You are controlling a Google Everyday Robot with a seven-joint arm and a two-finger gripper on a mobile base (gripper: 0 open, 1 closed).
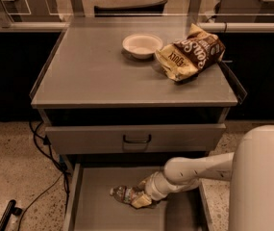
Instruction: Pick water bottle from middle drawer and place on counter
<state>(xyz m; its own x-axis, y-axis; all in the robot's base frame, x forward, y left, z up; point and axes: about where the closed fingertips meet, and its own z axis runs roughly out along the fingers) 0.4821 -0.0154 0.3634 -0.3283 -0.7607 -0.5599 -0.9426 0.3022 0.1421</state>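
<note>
The water bottle (122,193) lies on its side on the floor of the open middle drawer (103,216), at the bottom of the camera view. My gripper (140,195) reaches into the drawer from the right on the white arm (194,170) and sits at the bottle's right end, touching or hiding that end. The bottle rests low on the drawer floor. The counter (98,71) is the grey cabinet top above.
A white bowl (142,44) and a brown-and-yellow chip bag (192,54) sit at the back right of the counter. A closed drawer front with a dark handle (136,139) hangs above the open drawer. Cables (40,177) lie on the floor at left. My white body (264,182) fills the right.
</note>
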